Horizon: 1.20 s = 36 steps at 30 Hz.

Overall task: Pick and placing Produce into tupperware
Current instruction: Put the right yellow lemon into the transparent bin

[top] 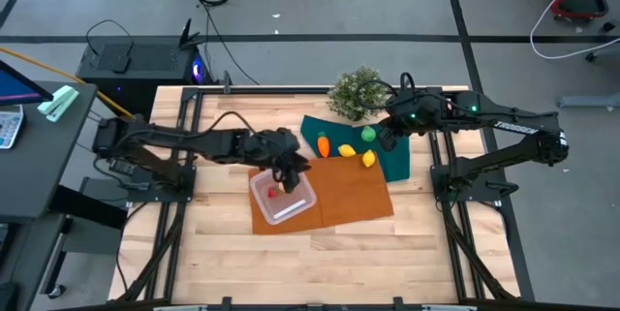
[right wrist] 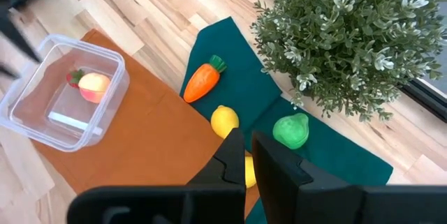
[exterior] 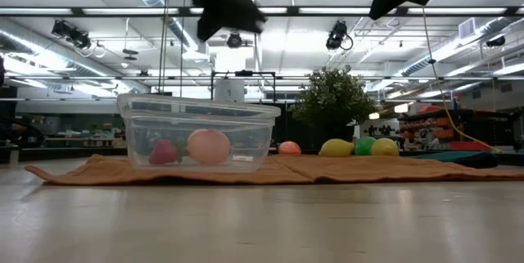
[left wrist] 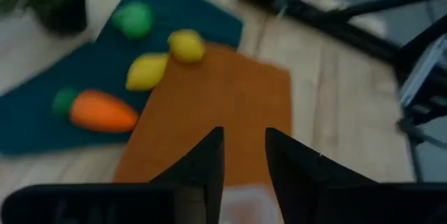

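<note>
Two pieces of produce already sit in the tupperware (top: pixel 283 197): a pale peach-red fruit (right wrist: pixel 95 84) and a small red piece (right wrist: pixel 73 77) just beside it. Four remain out on the cloths: the carrot (top: pixel 323 143), two lemons (top: pixel 347 150) (top: pixel 369 159) and the green ball (top: pixel 368 135), all clustered where the dark green cloth (top: pixel 395 161) meets the orange cloth (top: pixel 354 195).

My left pincer (top: pixel 289 164) hangs above the far edge of the tupperware, empty, its fingers a narrow gap apart; I cannot tell whether they are closing or parting. My right pincer (top: pixel 386 135) hovers raised over the green cloth, clenched on nothing, just beside the green ball and near the potted plant (top: pixel 356 91).

What my next move turns on: the remaining produce lies to the right of the left pincer, across the orange cloth, with the carrot the closest piece to it. The carrot's long axis runs roughly toward the counter's far edge, green top pointing away, so I judge the fingers should straddle it across that line. The right arm is nearer the ball and lemons.
</note>
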Available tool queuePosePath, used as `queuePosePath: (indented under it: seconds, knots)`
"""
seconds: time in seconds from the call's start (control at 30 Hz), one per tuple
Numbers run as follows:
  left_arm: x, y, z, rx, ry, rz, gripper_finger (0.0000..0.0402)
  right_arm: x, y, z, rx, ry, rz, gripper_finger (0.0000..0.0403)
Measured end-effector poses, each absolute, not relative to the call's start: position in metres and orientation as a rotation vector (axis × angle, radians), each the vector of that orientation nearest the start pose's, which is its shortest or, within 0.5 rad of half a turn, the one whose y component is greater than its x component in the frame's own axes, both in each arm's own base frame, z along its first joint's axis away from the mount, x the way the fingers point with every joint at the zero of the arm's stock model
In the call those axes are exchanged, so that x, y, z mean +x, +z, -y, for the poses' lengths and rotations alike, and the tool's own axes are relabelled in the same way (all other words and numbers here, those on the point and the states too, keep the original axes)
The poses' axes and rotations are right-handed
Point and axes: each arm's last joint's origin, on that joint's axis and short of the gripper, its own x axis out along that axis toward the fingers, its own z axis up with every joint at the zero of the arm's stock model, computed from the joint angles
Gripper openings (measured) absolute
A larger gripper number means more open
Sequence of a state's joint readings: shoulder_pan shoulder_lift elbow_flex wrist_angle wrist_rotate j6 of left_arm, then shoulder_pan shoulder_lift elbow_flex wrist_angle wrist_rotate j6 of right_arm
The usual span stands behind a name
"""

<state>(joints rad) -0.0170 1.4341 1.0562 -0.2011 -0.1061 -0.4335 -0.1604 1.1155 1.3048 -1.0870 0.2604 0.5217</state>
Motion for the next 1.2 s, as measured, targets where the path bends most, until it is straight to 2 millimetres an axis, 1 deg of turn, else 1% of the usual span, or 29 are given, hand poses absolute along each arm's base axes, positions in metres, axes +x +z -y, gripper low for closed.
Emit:
queuePosePath:
  seconds: [0.1,0.17,0.23,0.37,0.47,0.6,0.67,0.73,0.8,0.87,0.93,0.97,1.07,1.2]
  knots:
    - [0.293,0.267,-0.003,-0.393,0.233,-0.559,0.0095,0.188,0.371,0.038,0.434,-0.616,-0.774,0.0001]
    - [0.278,0.263,-0.008,-0.402,0.245,-0.530,0.0088,0.188,0.371,0.038,0.434,-0.616,-0.774,0.0001]
    - [0.263,0.261,-0.014,-0.416,0.257,-0.472,0.0083,0.188,0.371,0.038,0.434,-0.616,-0.774,0.0001]
    - [0.235,0.263,-0.025,-0.453,0.275,-0.289,0.0073,0.188,0.372,0.038,0.436,-0.616,-0.771,0.0001]
    - [0.217,0.263,-0.031,-0.458,0.276,-0.205,0.0065,0.185,0.374,0.038,0.452,-0.620,-0.754,0.0001]
    - [0.203,0.260,-0.037,-0.454,0.227,-0.203,0.0055,0.171,0.380,0.036,0.480,-0.625,-0.712,0.0001]
    - [0.201,0.260,-0.039,-0.452,0.213,-0.203,0.0050,0.161,0.382,0.035,0.516,-0.657,-0.658,0.0001]
    - [0.200,0.261,-0.043,-0.435,0.214,-0.200,0.0046,0.149,0.379,0.034,0.566,-0.702,-0.612,0.0001]
    - [0.199,0.261,-0.047,-0.431,0.234,-0.199,0.0043,0.136,0.368,0.033,0.632,-0.747,-0.578,0.0001]
    - [0.198,0.261,-0.052,-0.433,0.258,-0.192,0.0041,0.126,0.353,0.031,0.720,-0.792,-0.551,0.0001]
    - [0.197,0.261,-0.055,-0.434,0.275,-0.185,0.0039,0.120,0.334,0.028,0.808,-0.819,-0.544,0.0001]
    - [0.197,0.261,-0.057,-0.435,0.283,-0.183,0.0039,0.121,0.325,0.027,0.847,-0.818,-0.543,0.0001]
    - [0.195,0.261,-0.061,-0.438,0.281,-0.182,0.0040,0.133,0.301,0.023,0.935,-0.780,-0.552,0.0001]
    - [0.195,0.261,-0.063,-0.445,0.260,-0.185,0.0039,0.165,0.275,0.019,0.943,-0.744,-0.609,0.0001]
